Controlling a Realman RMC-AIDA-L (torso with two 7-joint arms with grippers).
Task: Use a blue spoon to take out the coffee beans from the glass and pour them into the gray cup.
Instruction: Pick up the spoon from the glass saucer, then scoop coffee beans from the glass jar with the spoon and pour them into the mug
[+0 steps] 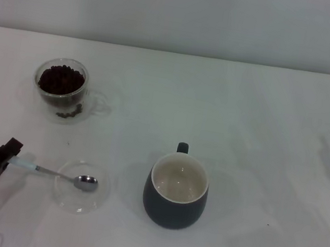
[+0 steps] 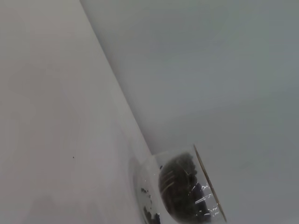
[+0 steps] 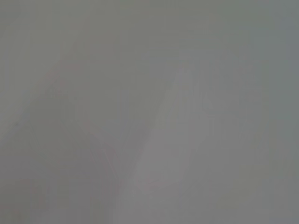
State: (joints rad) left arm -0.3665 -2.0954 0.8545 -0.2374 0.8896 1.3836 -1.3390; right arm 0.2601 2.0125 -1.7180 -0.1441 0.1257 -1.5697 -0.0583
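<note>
My left gripper (image 1: 12, 155) pinches the blue spoon (image 1: 55, 173) by its handle, bowl on the dish (image 1: 79, 201); next I lift toward the glass (image 1: 61, 88) at twelve o'clock.

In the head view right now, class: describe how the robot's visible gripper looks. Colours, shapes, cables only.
Only the left gripper shows: matte black, long and narrow, with angular flat-sided links that taper to a blunt tip. A thin dark cable loops below its base. No markings can be made out.

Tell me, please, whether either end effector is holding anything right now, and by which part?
The left end effector grips the blue spoon at the tip of its pale blue handle; its bowl rests in the clear dish. The right end effector is out of view.
</note>
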